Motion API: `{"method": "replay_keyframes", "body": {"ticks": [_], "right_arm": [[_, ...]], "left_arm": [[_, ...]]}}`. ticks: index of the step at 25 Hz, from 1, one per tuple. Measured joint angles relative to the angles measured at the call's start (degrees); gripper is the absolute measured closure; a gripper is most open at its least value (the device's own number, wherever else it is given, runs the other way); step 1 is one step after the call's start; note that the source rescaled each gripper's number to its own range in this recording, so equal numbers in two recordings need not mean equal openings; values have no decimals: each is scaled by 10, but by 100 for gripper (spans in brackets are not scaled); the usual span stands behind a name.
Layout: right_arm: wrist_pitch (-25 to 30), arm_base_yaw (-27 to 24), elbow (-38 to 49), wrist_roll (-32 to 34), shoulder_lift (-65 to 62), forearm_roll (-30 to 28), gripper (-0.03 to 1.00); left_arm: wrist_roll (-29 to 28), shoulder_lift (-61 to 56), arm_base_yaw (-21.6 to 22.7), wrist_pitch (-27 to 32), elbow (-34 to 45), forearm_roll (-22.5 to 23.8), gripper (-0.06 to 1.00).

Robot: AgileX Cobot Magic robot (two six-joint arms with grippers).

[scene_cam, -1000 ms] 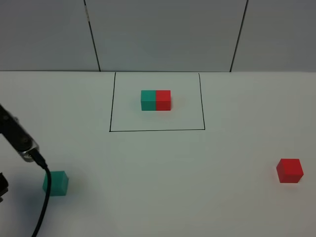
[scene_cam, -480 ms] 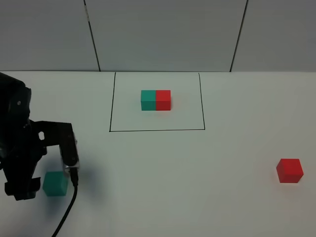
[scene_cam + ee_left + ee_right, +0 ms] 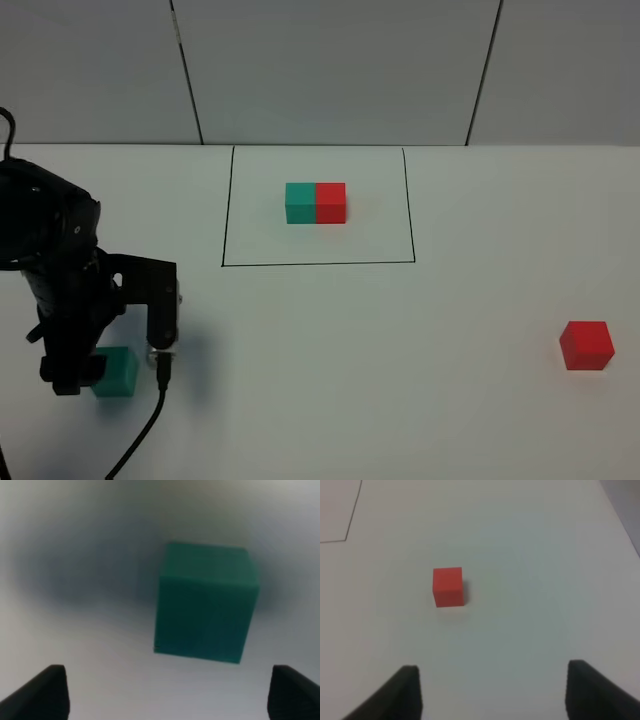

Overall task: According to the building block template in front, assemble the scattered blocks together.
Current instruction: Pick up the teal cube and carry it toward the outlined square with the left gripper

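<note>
- Table: a white, matte surface, backed by grey wall panels.
- Left arm: black, seen at the near left of the table in the exterior high view. It is bent downward over the tabletop, with a black cable trailing from it toward the near edge.
- Left gripper: pointed down at the table with its jaws spread wide. Nothing is pinched. In the left wrist view the fingertips are seen clear of the cube on both sides.
- Right gripper: shown only in the right wrist view, held above the table. Its jaws are parted and nothing is held or touched.
- Building block template: a teal-green cube and a red cube joined as one short bar, green on the left. It is set at the far middle of the table, inside a thin black rectangle.
- Green cube: resting on the table at the near left, directly below the left gripper and partly hidden by one finger.
- Red cube: resting alone at the near right, well apart from the green cube and ahead of the right gripper.
</note>
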Motion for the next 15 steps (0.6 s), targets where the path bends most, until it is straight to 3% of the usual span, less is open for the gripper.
{"method": "replay_keyframes", "body": {"ticks": [15], "right_arm": [[0,0,0,0,0,0,39]], "left_arm": [[11,46,-7,-42,0,-9,9]]}}
